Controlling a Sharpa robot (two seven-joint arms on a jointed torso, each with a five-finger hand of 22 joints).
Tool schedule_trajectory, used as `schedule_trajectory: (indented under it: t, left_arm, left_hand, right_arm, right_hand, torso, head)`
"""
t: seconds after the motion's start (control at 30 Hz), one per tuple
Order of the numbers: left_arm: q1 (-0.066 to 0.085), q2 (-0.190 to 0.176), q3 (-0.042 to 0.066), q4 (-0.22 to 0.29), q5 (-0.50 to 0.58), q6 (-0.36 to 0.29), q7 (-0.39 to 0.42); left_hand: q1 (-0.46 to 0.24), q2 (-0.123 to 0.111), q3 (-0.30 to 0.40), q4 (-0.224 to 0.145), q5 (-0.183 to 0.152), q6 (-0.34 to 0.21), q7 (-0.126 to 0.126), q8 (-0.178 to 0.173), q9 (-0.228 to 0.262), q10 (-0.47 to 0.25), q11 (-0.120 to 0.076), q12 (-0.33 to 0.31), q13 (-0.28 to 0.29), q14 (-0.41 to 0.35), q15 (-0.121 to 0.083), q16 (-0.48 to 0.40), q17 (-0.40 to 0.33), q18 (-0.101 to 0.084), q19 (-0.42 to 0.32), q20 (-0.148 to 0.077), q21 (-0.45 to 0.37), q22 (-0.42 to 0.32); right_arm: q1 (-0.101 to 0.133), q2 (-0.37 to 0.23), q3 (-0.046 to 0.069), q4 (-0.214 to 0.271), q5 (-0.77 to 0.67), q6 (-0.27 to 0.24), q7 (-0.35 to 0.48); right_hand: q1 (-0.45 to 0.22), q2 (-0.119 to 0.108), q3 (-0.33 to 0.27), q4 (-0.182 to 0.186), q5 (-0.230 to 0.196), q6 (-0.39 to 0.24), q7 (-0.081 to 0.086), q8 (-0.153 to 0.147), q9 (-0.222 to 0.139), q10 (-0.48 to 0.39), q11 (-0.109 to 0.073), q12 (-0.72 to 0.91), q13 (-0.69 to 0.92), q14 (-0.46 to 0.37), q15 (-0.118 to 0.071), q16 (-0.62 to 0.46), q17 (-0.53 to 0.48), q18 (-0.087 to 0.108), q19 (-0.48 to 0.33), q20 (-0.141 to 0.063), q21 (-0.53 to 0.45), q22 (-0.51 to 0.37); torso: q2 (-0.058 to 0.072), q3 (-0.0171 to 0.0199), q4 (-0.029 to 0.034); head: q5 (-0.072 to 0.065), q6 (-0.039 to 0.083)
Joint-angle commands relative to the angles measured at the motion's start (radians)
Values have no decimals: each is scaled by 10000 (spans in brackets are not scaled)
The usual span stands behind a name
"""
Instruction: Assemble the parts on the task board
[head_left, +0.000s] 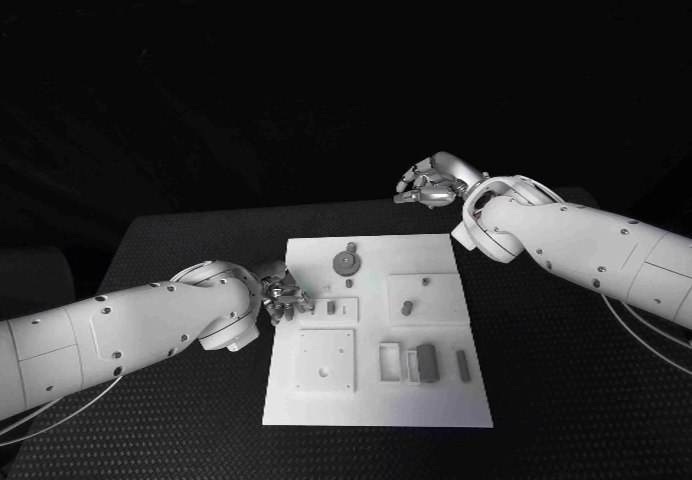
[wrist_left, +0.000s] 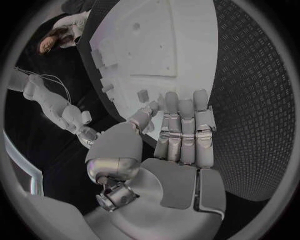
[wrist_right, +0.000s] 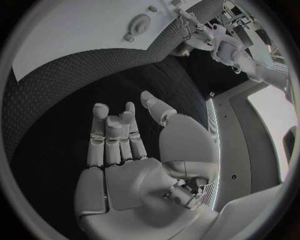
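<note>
head overhead, wrists close, sharing task board (head_left: 378, 330)

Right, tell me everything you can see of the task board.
The task board is a flat white rectangular plate, plastic by its look, lying in the middle of the black table. Its surface has shallow square and rectangular recesses and raised panels. Small grey parts sit on it: a round gear-like disc near the far end and upright blocks nearer the robot. The left hand is at its left edge, fingers over the rim. The right hand hangs beyond its far end, apart from it.
</note>
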Motion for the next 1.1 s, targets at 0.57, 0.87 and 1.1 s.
schedule_trajectory:
  t: [0.57,0.87,1.1]
  left_arm:
    - [21,106,362,-714,764,1739,214]
    - [192,428,441,-1101,696,2671,24]
    - [220,603,445,-1093,360,2800,-86]
  left_hand:
    - [206,37,44,-16,1078,128,-118,160,987,285,-281,294,162,89,-82,357,-8,139,-65,-132,435,267]
    - [220,24,39,-14,1232,118,-132,172,1157,266,-298,433,231,69,-104,511,-2,124,-129,-156,599,269]
    - [217,14,34,-15,1311,128,-147,177,1253,265,-314,529,274,65,-124,608,-2,123,-144,-176,712,268]
  right_arm:
    - [-6,13,4,-22,-1,151,97]
    - [-6,54,4,-51,-1,164,100]
    - [-7,70,4,-59,-1,172,102]
  right_hand:
    - [-20,47,-26,-6,60,8,64,-46,-7,-79,14,62,-22,-77,-22,-5,-19,156,-56,14,-63,151]
    - [-18,48,-25,-8,60,7,64,-47,-7,-80,14,63,-24,-77,-22,-5,-20,156,-56,14,-64,151]
    - [-20,50,-25,-7,60,7,65,-47,-6,-80,14,64,-26,-78,-22,-4,-21,156,-56,14,-64,151]
  torso:
    - [-3,17,-4]
    - [5,20,-14]
    - [1,17,-10]
  head:
    - [0,-20]
    - [-9,-35]
    - [-26,-54]
